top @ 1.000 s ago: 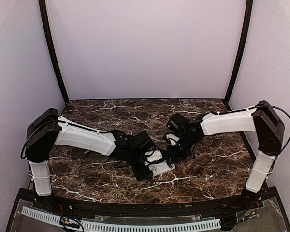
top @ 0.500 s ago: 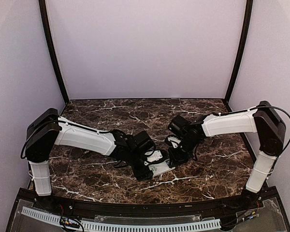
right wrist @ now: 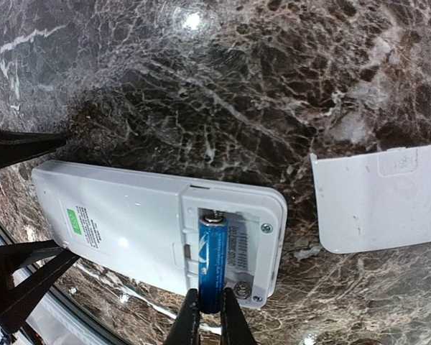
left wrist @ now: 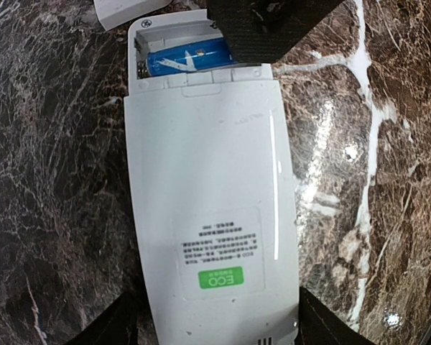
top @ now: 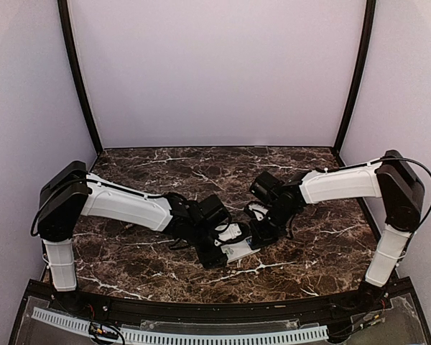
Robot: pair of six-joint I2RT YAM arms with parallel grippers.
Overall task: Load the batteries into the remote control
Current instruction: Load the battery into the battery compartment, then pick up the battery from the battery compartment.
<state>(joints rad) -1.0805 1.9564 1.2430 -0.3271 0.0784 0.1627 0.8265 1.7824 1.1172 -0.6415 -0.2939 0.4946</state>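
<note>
The remote control [left wrist: 208, 201] lies back up on the marble table, its battery compartment open at the far end. It also shows in the right wrist view [right wrist: 122, 223] and from above [top: 242, 251]. My left gripper [left wrist: 215, 332] is part open around the remote's near end, one finger on each long side. My right gripper [right wrist: 210, 316] is shut on one blue battery [right wrist: 214, 259]. The battery lies in the compartment slot with its far end at the spring; it also shows in the left wrist view [left wrist: 187, 57]. The slot beside it is empty. No other battery is in view.
The small white cover piece [right wrist: 381, 198] lies flat on the table just beyond the remote's open end, its corner showing in the left wrist view [left wrist: 126, 8]. Both arms meet at the table's near middle [top: 244, 237]. Dark marble surrounds them.
My right gripper has come slightly nearer and lower onto the remote's open end. The left arm and the remote have not moved.
</note>
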